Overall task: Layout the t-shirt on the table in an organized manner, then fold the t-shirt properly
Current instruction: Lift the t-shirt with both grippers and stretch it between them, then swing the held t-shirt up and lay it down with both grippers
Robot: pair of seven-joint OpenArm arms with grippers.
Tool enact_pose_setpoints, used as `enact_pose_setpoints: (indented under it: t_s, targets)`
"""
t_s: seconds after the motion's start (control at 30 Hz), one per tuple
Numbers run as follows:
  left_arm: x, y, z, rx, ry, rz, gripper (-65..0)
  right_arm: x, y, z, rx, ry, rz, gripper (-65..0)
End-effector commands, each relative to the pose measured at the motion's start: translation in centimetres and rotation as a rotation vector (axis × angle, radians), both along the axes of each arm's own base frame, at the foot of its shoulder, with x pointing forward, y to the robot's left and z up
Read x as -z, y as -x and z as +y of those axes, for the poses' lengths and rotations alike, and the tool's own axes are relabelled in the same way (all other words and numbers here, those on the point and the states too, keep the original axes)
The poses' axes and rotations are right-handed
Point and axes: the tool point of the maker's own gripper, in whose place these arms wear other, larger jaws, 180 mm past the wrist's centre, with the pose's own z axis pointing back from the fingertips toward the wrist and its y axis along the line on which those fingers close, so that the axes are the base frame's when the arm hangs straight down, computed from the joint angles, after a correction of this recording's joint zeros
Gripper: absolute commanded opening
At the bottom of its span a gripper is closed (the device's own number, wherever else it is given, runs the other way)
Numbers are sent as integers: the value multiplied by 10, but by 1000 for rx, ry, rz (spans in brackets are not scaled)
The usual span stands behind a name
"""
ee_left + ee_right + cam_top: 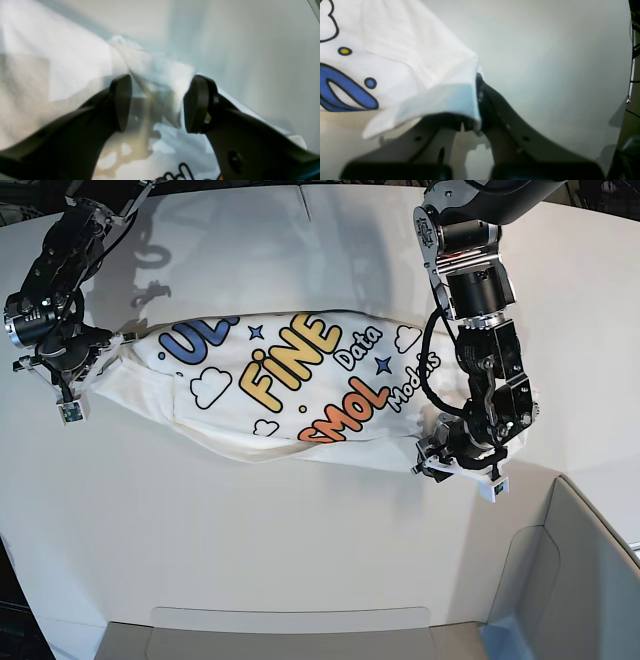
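The white t-shirt (300,380), printed with "FINE" and "SMOL", lies stretched sideways on the white table (250,550). In the base view my right gripper (78,372) is at the shirt's left end. The right wrist view shows this gripper (477,100) shut on a cloth edge of the t-shirt (402,60), which drapes over one finger. My left gripper (458,458) is at the shirt's right end. Its jaws (158,105) stand open, with a bunched ridge of the t-shirt (155,75) between the fingertips and nothing pinched.
A grey-white bin wall (585,580) rises at the table's near right corner, close to my left arm. A raised ledge (290,620) runs along the near edge. Dark cables and a stand (632,62) lie beyond the table's curved edge.
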Motion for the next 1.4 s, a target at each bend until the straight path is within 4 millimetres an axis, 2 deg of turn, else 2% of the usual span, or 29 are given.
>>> enact_pose_setpoints:
  t_s: [0.0, 0.03, 0.13, 0.17, 0.3, 0.33, 0.47, 0.53, 0.6, 0.63, 0.7, 0.83, 0.97, 1.13, 1.23, 1.37]
  targets:
    - [-25, -18, 2, -3, -9, -70, -335, -11, -7, -3, -5, 14, -41, -650]
    - [-31, -23, 2, -3, -9, -86, -335, -11, -7, -2, -5, 12, -41, -650]
    - [-34, -25, 1, -2, -7, -90, -355, -11, -7, -1, -8, 11, -41, -650]
    - [-34, -25, 2, -3, -7, -92, -385, -11, -7, 0, -8, 9, -41, -650]
    - [-38, -29, 8, -34, -16, -123, -597, -11, -7, 0, -8, 9, -41, -650]
    - [-38, -30, 8, -35, -17, -124, -631, -11, -7, -1, -5, 9, -41, -650]
    - [-38, -25, 5, -13, -3, -92, -650, -12, -7, -3, -6, 15, -45, -650]
    - [-59, -25, 14, -13, -25, -131, -650, -17, -11, -2, -10, 18, -59, -650]
    - [-91, -26, 24, -25, -62, -213, -650, -34, -21, -1, -16, 30, -118, -650]
    - [-110, -24, 36, -53, -78, -262, -650, -46, -27, 0, -21, 39, -159, -650]
    - [-145, -14, 71, -141, -108, -353, -650, -67, -39, 4, -38, 46, -243, -650]
    - [-190, 14, 123, -273, -158, -446, -650, -103, -64, 6, -64, 48, -399, -650]
    - [-221, 35, 152, -344, -225, -511, -650, -136, -83, 15, -101, 36, -554, -650]
    - [-247, 55, 169, -412, -270, -586, -650, -185, -100, 29, -162, 10, -792, -650]
    - [-252, 65, 185, -468, -208, -634, -650, -214, -108, 53, -248, -11, -930, -650]
    - [-283, 77, 200, -528, -69, -812, -650, -255, -108, 84, -356, -62, -1139, -650]
